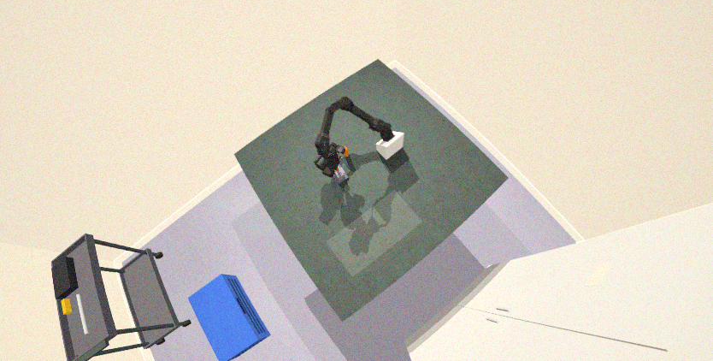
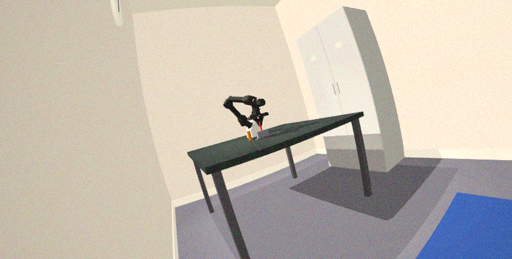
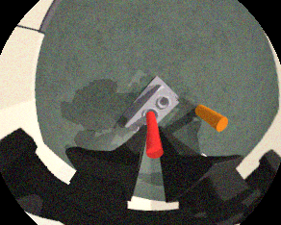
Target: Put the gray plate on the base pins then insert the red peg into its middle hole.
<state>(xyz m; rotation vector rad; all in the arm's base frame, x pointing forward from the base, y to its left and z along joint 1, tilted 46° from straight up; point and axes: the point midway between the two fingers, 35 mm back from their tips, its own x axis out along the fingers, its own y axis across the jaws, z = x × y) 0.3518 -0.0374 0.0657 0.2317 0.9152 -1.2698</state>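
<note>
The red peg is between the fingers of my gripper, which is shut on it. The peg stands roughly upright, with its lower end at the middle hole of the gray plate. How deep the end reaches is not clear. The plate appears to lie flat on the base, and a pin shows in its outer hole in the wrist view. The other end of the plate is partly hidden by the fingers and shadow.
An orange cylinder stands on the table close beside the plate and base. The arm's white mount block is on the dark green table. A lighter rectangle is on the table.
</note>
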